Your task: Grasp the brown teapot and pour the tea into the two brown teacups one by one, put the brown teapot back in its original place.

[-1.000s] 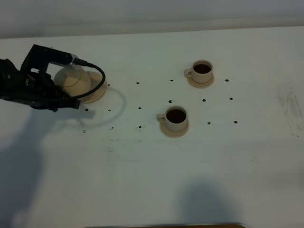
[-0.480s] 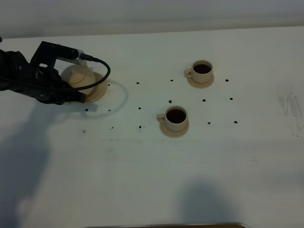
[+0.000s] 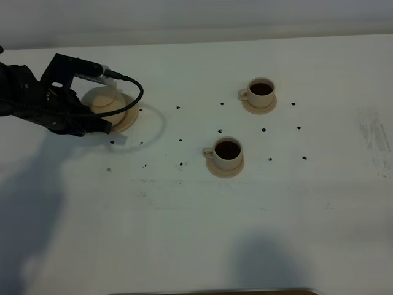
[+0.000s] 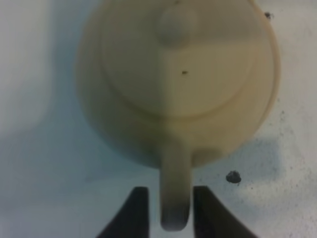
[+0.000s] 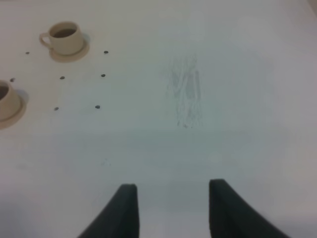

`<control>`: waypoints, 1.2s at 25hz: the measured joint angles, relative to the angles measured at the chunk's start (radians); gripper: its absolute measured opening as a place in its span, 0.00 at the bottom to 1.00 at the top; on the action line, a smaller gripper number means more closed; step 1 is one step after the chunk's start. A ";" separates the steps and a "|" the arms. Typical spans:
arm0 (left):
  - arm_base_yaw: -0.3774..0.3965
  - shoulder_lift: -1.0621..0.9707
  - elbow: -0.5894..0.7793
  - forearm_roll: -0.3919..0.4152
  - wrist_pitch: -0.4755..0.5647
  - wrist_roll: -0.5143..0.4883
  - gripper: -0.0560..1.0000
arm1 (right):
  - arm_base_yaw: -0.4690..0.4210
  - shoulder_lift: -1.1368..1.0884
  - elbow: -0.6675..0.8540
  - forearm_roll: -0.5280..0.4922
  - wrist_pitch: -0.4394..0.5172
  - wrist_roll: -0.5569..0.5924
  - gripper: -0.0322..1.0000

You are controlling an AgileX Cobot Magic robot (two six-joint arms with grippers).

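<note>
Teapot (image 4: pixel 178 79) is sitting back on its wide saucer (image 3: pixel 128 118) at the table's far left, and we're seeing our left gripper (image 4: pixel 168 208) with fingers parted narrowly either side of the handle (image 4: pixel 174 193), gaps showing. Right gripper (image 5: pixel 171 203) is hanging spread over bare table. If we're pulling back crooked, a finger could be snagging that handle and dragging the pot off its saucer.

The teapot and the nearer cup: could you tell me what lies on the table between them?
Only bare white table with small dark dots, seen from the high camera; nothing stands between the teapot and the nearer cup.
</note>
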 joint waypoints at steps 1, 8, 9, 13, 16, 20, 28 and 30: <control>0.000 0.000 0.000 0.000 0.000 0.003 0.32 | 0.000 0.000 0.000 0.000 0.000 0.000 0.37; 0.000 -0.027 -0.001 0.001 0.001 0.009 0.54 | 0.000 0.000 0.000 0.000 0.000 0.000 0.37; -0.002 -0.045 -0.001 0.006 0.001 0.009 0.55 | 0.000 0.000 0.000 0.000 0.000 0.000 0.37; -0.006 -0.166 -0.001 0.044 0.001 -0.004 0.56 | 0.000 0.000 0.000 0.000 0.000 0.000 0.37; 0.024 -0.227 -0.003 0.095 -0.005 -0.044 0.56 | 0.000 0.000 0.000 0.000 0.000 0.000 0.37; 0.102 -0.251 -0.003 0.150 0.028 -0.099 0.56 | 0.000 0.000 0.000 0.000 0.000 0.000 0.37; 0.247 -0.382 0.000 0.292 0.109 -0.261 0.56 | 0.000 0.000 0.000 0.000 0.000 0.000 0.37; 0.259 -0.440 0.023 0.304 0.108 -0.273 0.56 | 0.000 0.000 0.000 0.000 0.000 0.000 0.37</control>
